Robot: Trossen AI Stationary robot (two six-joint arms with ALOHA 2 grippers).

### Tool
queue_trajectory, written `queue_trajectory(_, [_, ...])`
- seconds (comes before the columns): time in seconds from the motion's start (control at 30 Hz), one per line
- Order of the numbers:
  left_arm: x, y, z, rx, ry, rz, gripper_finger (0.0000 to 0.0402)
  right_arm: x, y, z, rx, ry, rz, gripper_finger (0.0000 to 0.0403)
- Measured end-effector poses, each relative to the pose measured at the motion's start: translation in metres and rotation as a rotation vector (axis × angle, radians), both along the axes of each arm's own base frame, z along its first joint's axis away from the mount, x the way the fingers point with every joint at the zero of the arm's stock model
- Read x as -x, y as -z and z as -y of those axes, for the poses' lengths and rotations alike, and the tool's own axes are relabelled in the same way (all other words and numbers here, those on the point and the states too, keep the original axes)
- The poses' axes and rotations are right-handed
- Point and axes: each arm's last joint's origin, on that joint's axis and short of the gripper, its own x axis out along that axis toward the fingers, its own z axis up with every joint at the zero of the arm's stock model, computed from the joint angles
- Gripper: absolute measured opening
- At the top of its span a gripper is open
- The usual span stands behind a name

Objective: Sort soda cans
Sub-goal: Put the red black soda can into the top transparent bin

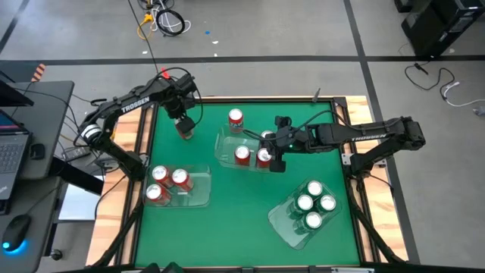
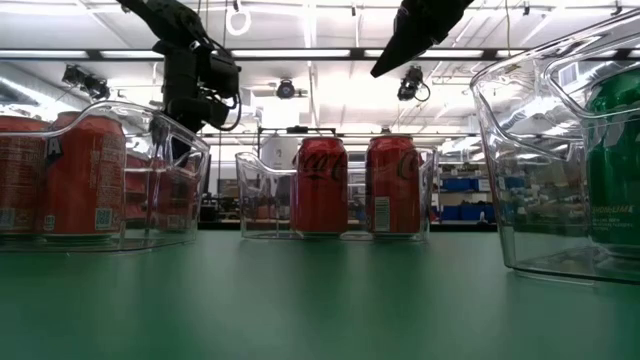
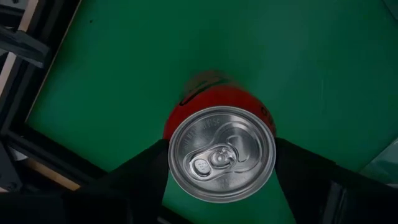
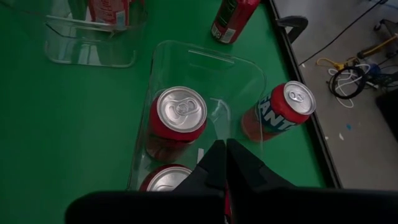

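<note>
My left gripper (image 1: 183, 125) is near the table's far left and is part open around a red soda can (image 3: 222, 154), whose silver top faces the left wrist camera. My right gripper (image 4: 225, 163) hovers shut over the middle clear bin (image 1: 227, 144), above its three red cans (image 1: 242, 155) (image 1: 263, 157). Another red can (image 1: 236, 117) stands upright on the green table just beyond that bin. Three red cans (image 1: 179, 178) stand in the left bin. Several green cans (image 1: 313, 203) stand in the right bin. My left gripper has the red can between its two fingers (image 3: 140, 171), which sit on opposite sides of the body just under the top rim (image 3: 273, 146). They come from above, pointing down, and the can is upright. Its base is on the table.
The clear left bin (image 1: 198, 199) lies near the table's left edge and the right bin (image 1: 284, 220) near the right front corner. Open green surface (image 1: 235, 220) lies between them. Wooden rails (image 1: 138, 136) frame the table. A desk with a laptop (image 1: 11, 152) stands at the left.
</note>
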Motion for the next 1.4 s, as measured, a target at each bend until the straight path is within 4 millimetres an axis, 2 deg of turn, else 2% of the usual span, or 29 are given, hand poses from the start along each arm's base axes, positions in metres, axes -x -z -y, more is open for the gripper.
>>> queue_trajectory(0.53, [0.001, 0.0, 0.002, 0.03, 0.014, -0.004, 0.0292, 0.0, 0.0, 0.0, -0.001, -0.001, 0.0, 0.0])
queue_trajectory(0.83, [-0.001, -0.005, 0.0, 0.019, 0.023, 0.006, 0.0273, 0.0, 0.0, 0.0, -0.024, 0.02, 0.01, 0.0])
queue_trajectory(1.03, [-0.001, -0.006, 0.0, 0.017, 0.025, 0.008, 0.0237, 0.0, 0.0, 0.0, -0.024, 0.019, 0.01, 0.0])
queue_trajectory(1.17, [-0.004, -0.014, -0.003, 0.005, 0.028, 0.024, 0.0235, 0.0, 0.0, 0.0, -0.023, 0.019, 0.01, 0.0])
queue_trajectory(1.4, [-0.008, -0.049, -0.004, -0.047, 0.031, 0.068, 0.0234, 0.0, 0.0, 0.0, -0.023, 0.019, 0.01, 0.0])
